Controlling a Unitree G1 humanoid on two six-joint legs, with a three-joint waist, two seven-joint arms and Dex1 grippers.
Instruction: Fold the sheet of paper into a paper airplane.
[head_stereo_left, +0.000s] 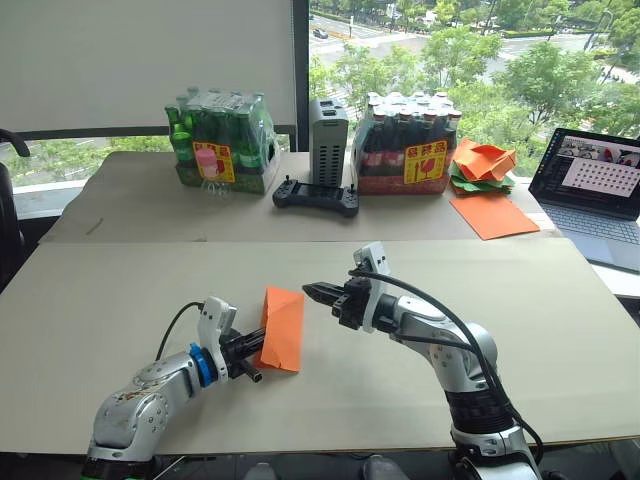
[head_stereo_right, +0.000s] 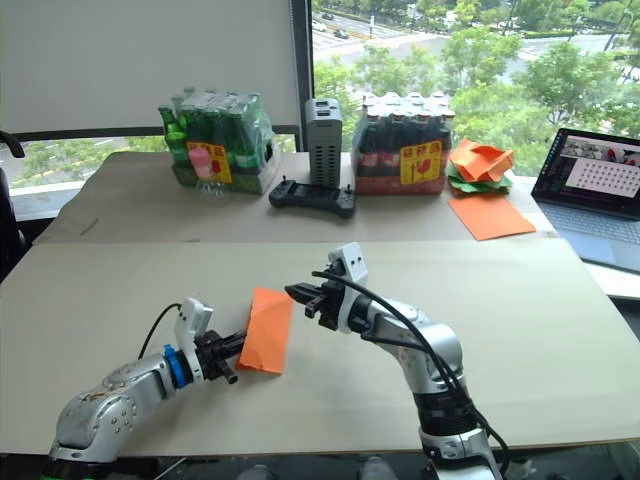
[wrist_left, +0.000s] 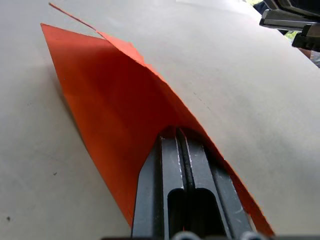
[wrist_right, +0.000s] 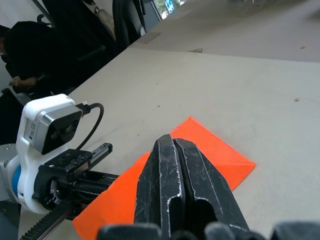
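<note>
Sheet of paper (head_stereo_left: 282, 328): orange, folded narrow, standing tilted on the table (head_stereo_left: 560, 330). Pinched at its near edge by left gripper (head_stereo_left: 256, 345), fingers pressed together on it. Layered fold edges plain in left wrist view. Right gripper (head_stereo_left: 312, 291) just beside paper's far top corner, fingers pressed together, holding nothing.

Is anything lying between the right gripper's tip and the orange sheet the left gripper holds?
No. In the left eye view the right gripper points at the sheet of paper; the short gap is bare table.
</note>
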